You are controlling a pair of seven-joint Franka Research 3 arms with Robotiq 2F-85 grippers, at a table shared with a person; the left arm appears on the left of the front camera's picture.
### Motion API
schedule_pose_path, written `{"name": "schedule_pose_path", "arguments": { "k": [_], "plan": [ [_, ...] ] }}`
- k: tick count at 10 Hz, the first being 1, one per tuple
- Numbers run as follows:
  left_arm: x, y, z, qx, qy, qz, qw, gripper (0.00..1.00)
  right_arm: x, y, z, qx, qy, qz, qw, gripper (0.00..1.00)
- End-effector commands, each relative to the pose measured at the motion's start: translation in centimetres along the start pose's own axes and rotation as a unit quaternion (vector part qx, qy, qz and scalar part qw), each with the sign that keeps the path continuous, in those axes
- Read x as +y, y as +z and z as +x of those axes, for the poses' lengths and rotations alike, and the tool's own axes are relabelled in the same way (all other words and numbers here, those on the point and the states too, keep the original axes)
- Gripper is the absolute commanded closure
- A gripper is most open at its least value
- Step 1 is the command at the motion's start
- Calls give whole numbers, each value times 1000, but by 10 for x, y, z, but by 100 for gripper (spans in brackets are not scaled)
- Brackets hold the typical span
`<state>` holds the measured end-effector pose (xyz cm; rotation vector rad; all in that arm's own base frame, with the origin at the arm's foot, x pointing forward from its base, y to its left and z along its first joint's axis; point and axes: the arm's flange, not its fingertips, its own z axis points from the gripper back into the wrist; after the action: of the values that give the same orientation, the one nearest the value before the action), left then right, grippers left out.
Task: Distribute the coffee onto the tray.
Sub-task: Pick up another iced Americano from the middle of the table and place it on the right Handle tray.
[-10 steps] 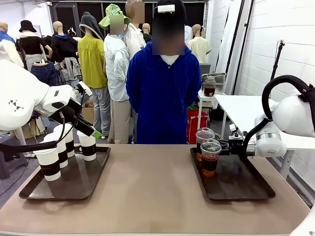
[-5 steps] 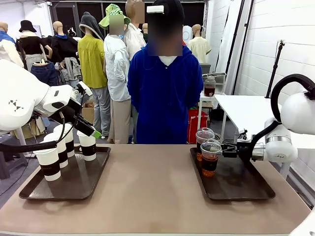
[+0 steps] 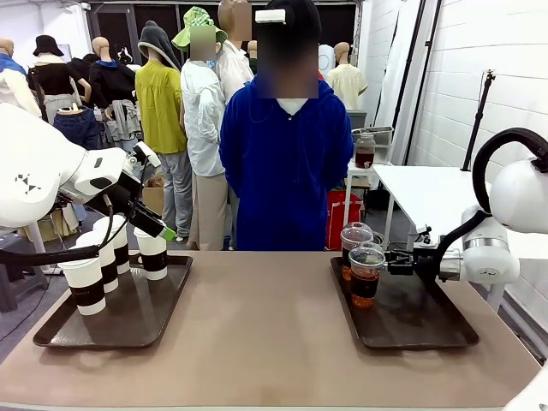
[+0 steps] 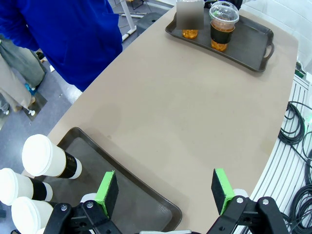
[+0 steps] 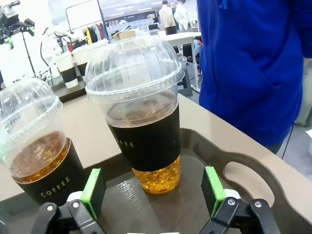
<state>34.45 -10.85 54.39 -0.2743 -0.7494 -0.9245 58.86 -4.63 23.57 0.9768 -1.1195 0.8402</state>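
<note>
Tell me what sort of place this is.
Probably a robot lab or demo space, not a café: a white robot arm works at the table, cables trail beside it, white brick walls behind.

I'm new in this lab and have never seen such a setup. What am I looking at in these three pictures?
Two white robot arms share a table with a person in blue at its far side. The front view looks across from between the arms. The other two come from cameras on the wrists, looking along each gripper's green-padded fingers.

The left tray holds four lidded paper cups; the right tray holds two dome-lidded iced coffees.

The left gripper is open above its tray's edge, holding nothing. The right gripper is open, level with the nearer iced coffee, which stands just ahead of its fingertips. Nothing is held.
</note>
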Motion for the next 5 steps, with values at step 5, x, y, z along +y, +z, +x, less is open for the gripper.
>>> {"name": "schedule_pose_path", "arguments": {
  "k": [5],
  "plan": [
    [2, 0, -1, -2, 1, -2, 1000, 0, -3, -1, 0, 0, 2, 0, 1000, 0]
  ]
}}
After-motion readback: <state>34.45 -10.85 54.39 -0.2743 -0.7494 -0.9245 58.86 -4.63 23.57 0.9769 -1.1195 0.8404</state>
